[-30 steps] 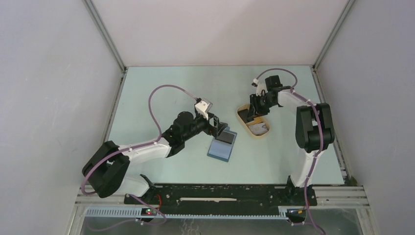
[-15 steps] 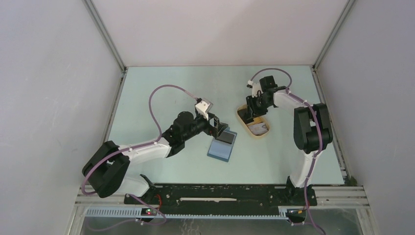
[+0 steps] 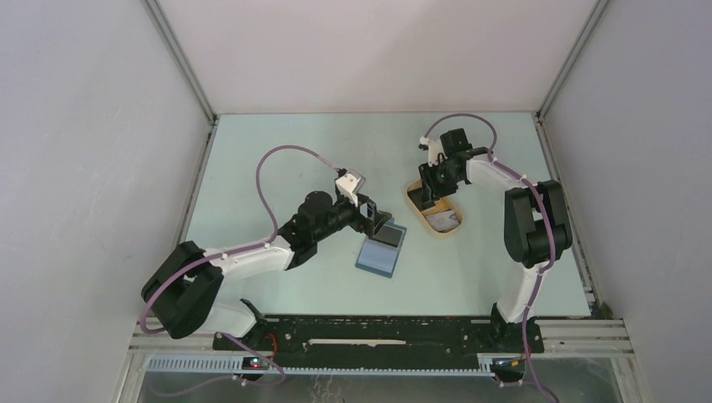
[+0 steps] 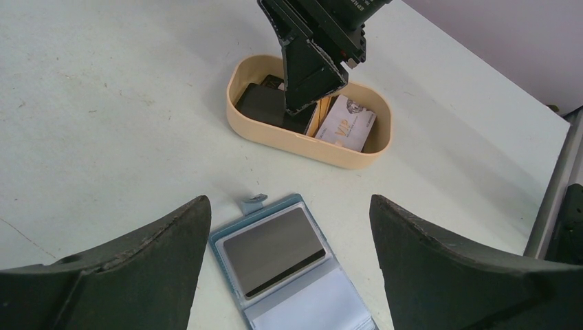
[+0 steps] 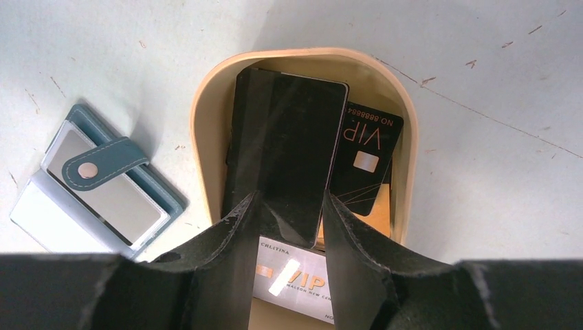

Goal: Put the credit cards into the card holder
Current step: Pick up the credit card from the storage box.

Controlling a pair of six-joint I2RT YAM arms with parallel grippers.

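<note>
The right tool (image 5: 289,210) reaches into the beige tray (image 5: 199,130), clamped on the long edges of a black card (image 5: 289,130). Other credit cards (image 5: 368,155) lie beneath it. The left tool (image 4: 287,206) hovers wide open above the card holder (image 4: 289,265), which lies unfolded on the desk (image 4: 103,103) just left of the tray.

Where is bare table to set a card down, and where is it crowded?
Bare: table beyond the beige tray, and between card holder and arm bases. Crowded: card holder to tray, around left end effector and right end effector.
</note>
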